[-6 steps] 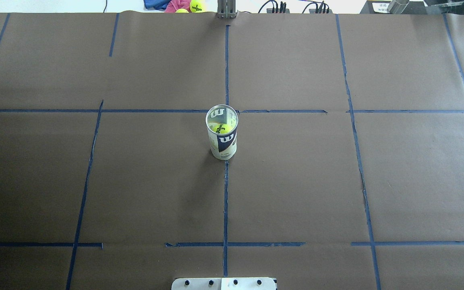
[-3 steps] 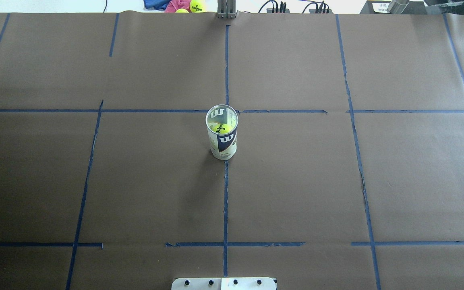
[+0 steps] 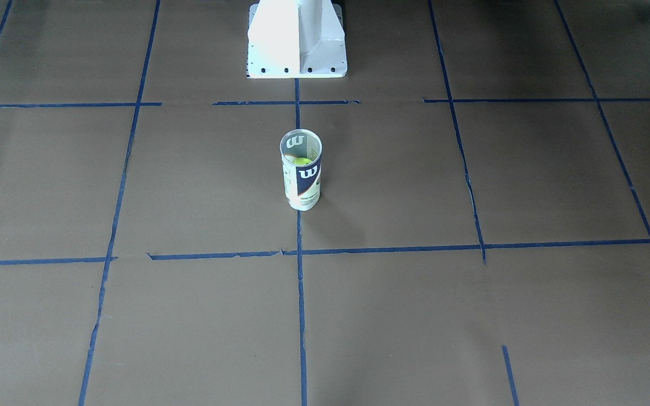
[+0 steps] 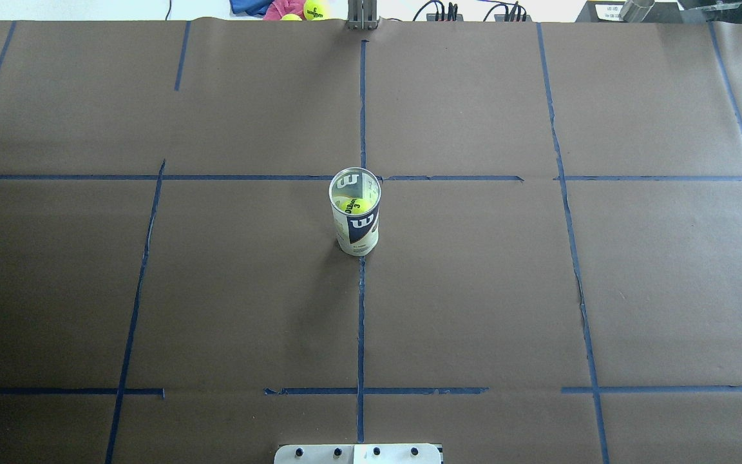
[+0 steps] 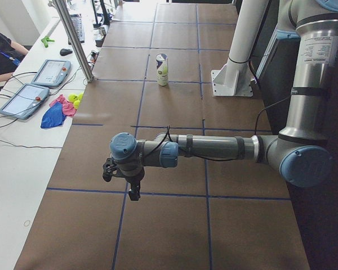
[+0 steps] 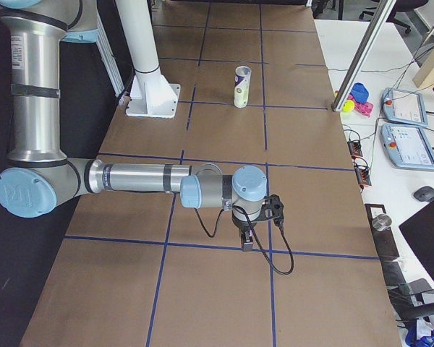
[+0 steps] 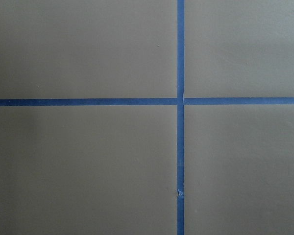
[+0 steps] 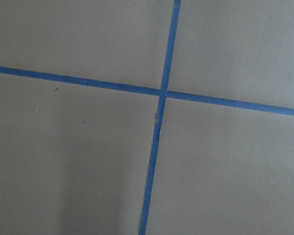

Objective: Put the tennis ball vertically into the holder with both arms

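The holder (image 4: 356,229) stands upright at the table's middle, open end up. It also shows in the front-facing view (image 3: 301,180), the left view (image 5: 162,69) and the right view (image 6: 241,85). The tennis ball (image 4: 357,205) sits inside it, seen through the mouth (image 3: 302,161). My left gripper (image 5: 134,189) hangs far off at the table's left end, pointing down over the paper. My right gripper (image 6: 247,241) hangs the same way at the right end. Both show only in the side views, so I cannot tell whether they are open or shut. The wrist views show only brown paper and blue tape.
The white pedestal base (image 3: 297,39) stands at the robot's edge of the table. Spare tennis balls and cloths (image 4: 306,9) lie past the far edge beside a metal post (image 4: 362,16). Tablets (image 5: 25,101) lie on the white side table.
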